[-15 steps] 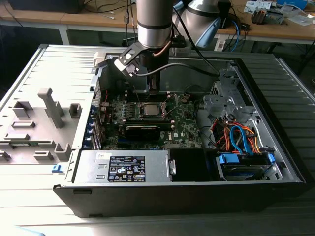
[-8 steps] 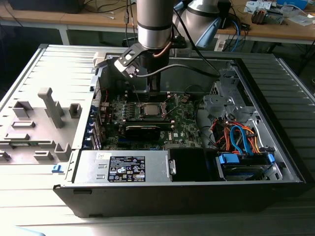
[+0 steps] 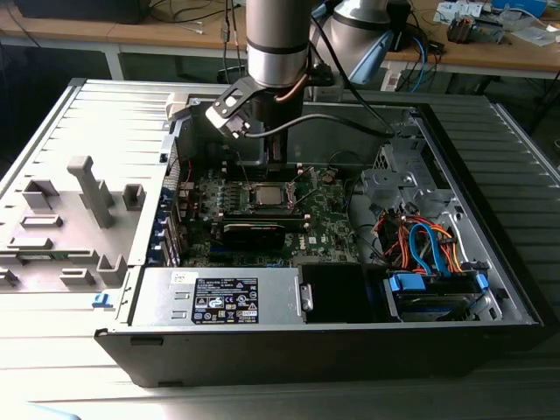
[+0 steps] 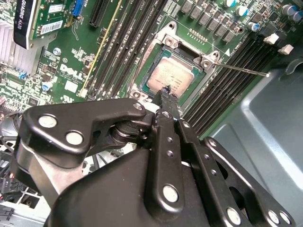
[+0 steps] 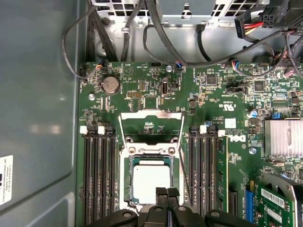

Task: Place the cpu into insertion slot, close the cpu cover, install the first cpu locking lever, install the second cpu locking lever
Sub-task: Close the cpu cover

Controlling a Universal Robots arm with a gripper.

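The cpu (image 5: 150, 179) lies flat in the insertion slot (image 5: 127, 176) on the green board, its silver top facing up; it also shows in the second wrist view (image 4: 171, 74) and the exterior view (image 3: 267, 194). The cpu cover (image 5: 151, 117) is swung open, away from the socket, with green board visible through its window. A thin locking lever (image 4: 241, 69) sticks out sideways from the socket, unlatched. My gripper (image 5: 166, 191) hovers just over one edge of the chip, fingers shut together with nothing between them; its tip also appears in the second wrist view (image 4: 165, 91).
Memory slots (image 5: 97, 179) flank the socket on both sides. A black graphics card (image 3: 254, 232) lies near it, a finned heatsink (image 5: 284, 137) further off. Cables (image 3: 424, 245) and a drive cage fill the exterior view's right. Steel case walls (image 3: 490, 175) surround the board.
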